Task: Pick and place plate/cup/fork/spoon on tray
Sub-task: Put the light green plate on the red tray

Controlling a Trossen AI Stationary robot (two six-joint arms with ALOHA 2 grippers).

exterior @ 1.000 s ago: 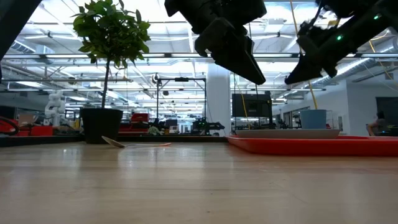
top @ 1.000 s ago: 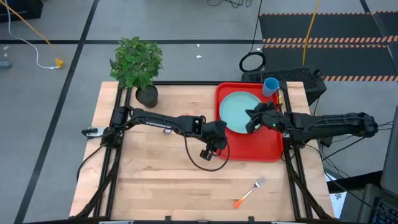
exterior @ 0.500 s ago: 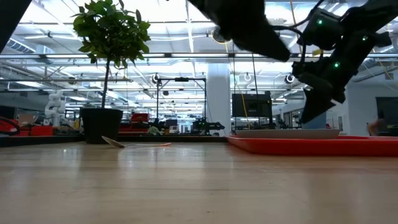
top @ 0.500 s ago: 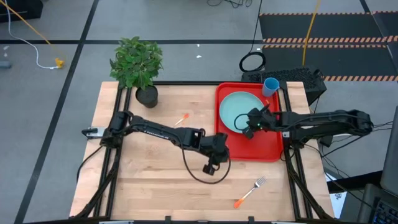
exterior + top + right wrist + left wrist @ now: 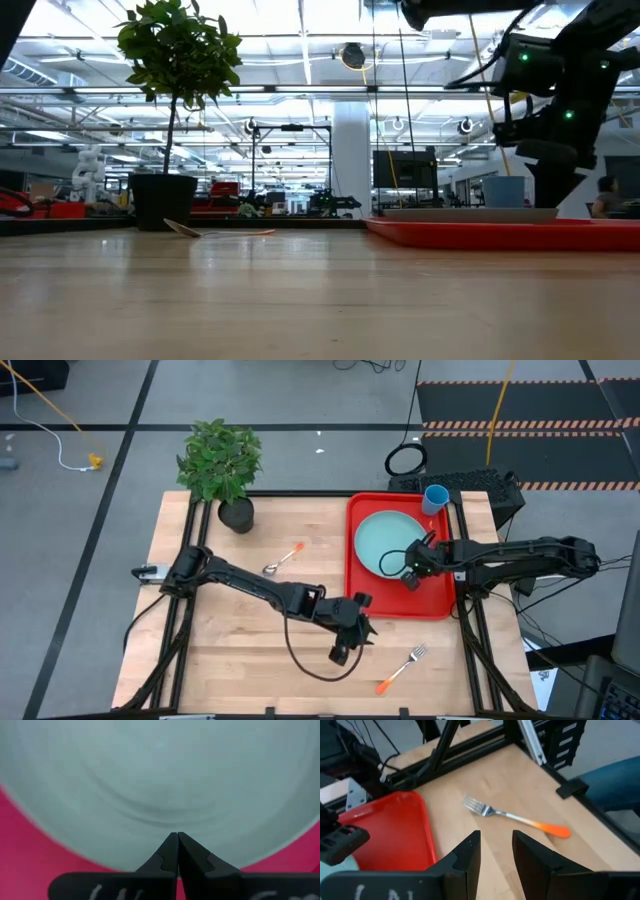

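From above, the plate [image 5: 386, 540] lies on the red tray [image 5: 432, 598], the cup [image 5: 435, 498] at its far corner. The fork [image 5: 402, 667] and spoon [image 5: 283, 559] lie on the desk [image 5: 240, 660].

The left wrist view shows the left tool [image 5: 495, 851] empty, fingers apart, near the fork [image 5: 515, 816].

The right wrist view shows the right tool [image 5: 177, 840] closed, empty, over the plate's [image 5: 150, 780] edge.

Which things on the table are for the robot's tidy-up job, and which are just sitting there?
For the job: plate, cup, fork, spoon, red tray.
Just sitting there: potted plant, coiled cable on the floor.
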